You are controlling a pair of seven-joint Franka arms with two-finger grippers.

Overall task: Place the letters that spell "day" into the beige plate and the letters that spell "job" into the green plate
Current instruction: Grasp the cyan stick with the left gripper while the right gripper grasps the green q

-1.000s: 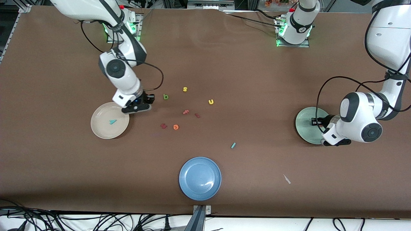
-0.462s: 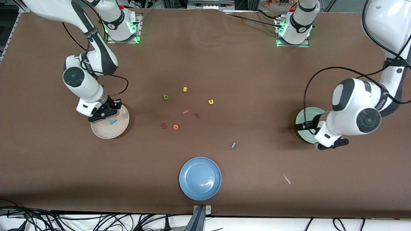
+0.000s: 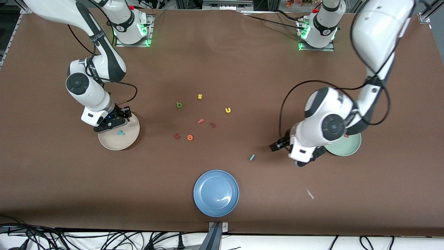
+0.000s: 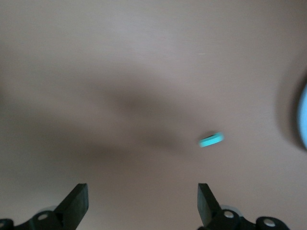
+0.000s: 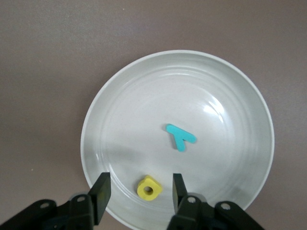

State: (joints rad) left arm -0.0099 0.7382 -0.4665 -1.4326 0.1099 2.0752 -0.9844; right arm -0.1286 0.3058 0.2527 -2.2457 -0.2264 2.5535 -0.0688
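Your right gripper (image 5: 138, 191) hangs over the beige plate (image 3: 130, 139) with its fingers apart and the yellow letter (image 5: 148, 187) lying loose between them on the plate, beside the teal y-shape (image 5: 181, 136), so two of "day" sit where they belong while the green letter (image 3: 179, 104) waits mid-table. Your left gripper (image 4: 143, 203), fingers spread wide and holding nothing, is over bare table near the teal bar (image 3: 252, 157) (probably the "j"). Part of a salmon-red letter (image 3: 346, 136) shows in the green plate (image 3: 347, 147).
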